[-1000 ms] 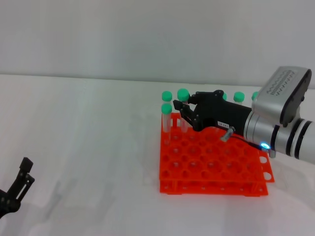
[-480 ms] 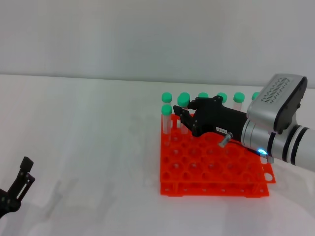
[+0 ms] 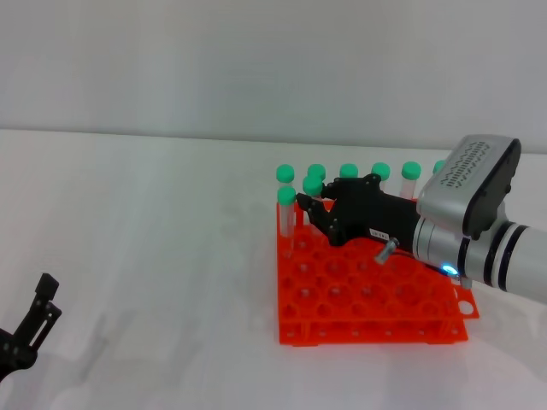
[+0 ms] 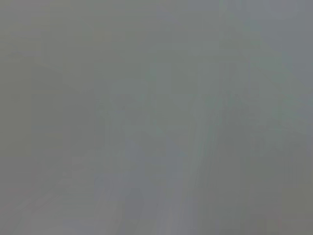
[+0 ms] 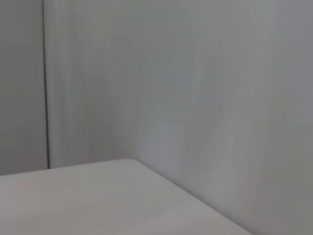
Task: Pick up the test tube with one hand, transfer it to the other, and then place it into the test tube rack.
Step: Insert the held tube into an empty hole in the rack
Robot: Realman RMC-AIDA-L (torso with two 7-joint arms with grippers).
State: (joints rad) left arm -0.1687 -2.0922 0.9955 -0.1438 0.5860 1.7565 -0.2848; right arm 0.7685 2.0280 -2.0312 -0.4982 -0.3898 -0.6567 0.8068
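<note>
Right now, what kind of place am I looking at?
Probably a lab-style test bench: an orange-red test tube rack holding green-capped tubes on a plain white table, with the right pincer working over it.

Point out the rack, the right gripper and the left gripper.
rack (image 3: 367, 299): head view, on the orange top plate.
right gripper (image 3: 309, 207): head view, between its fingertips, over the rack's far left corner.
left gripper (image 3: 30, 329): head view, black fingers, lower left corner.

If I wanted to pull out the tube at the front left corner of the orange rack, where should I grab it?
Probably just under the green cap of the corner tube, coming from above or from the rack's open left side. It stands upright with its lower end in the hole, and the right gripper crowds its right.
</note>
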